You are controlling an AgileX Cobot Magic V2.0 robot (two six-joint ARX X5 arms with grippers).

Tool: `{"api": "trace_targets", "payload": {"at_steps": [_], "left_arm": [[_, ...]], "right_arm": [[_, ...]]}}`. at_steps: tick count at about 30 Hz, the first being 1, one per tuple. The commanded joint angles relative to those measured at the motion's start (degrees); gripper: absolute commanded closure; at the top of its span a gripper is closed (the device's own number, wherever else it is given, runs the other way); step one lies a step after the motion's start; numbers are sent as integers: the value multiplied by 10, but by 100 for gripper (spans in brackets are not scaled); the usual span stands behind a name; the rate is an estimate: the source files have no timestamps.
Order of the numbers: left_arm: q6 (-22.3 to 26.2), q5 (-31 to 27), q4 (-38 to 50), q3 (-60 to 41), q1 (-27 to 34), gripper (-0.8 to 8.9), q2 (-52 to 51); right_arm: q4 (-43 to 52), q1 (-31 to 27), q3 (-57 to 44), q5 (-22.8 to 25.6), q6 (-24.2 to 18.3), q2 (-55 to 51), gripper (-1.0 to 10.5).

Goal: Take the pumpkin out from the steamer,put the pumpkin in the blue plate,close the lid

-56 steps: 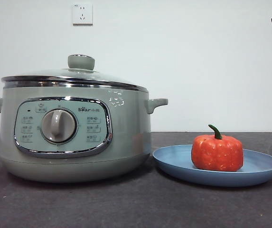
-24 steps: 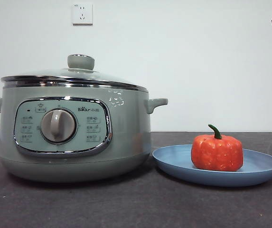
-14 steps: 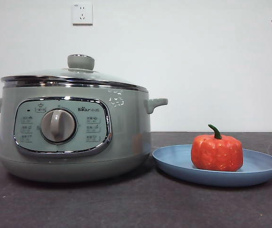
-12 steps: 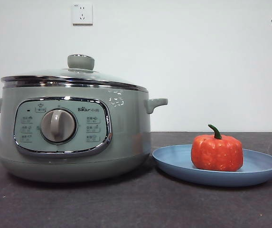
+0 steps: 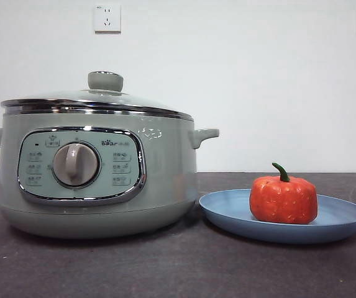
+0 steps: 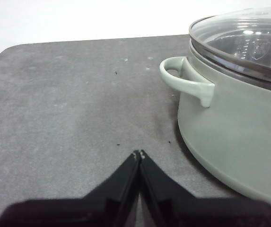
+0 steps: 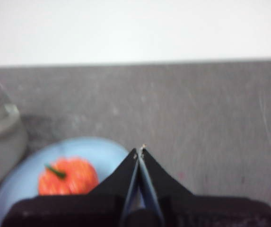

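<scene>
Pumpkin point(image 5: 283, 200) sits on the blue plate point(image 5: 227, 210), lid point(image 5: 97, 99) rests on the steamer point(image 5: 165, 174), both grippers' fingers pinched together holding nothing, so looks best to just stay clear.

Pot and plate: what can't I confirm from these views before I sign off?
- Inside of the pot: front view shows only its wall; in the left wrist view the lid glares.
- Panel button labels: too small, front view.
- Far rim of the plate: middle behind the pumpkin in the front view, blurred in the right wrist view.
- Right wrist view: blurred, plate cut off by the edge.
</scene>
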Motion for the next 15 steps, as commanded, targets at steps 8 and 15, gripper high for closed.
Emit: {"api": "trace_targets", "payload": {"at_steps": [8, 15], "left_arm": [[-4, 0, 0, -9, 1, 816, -2], [-4, 0, 0, -9, 1, 816, -2]], "right_arm": [[31, -33, -112, -51, -12, -52, 963], [44, -32, -120, -48, -14, -52, 963]]}}
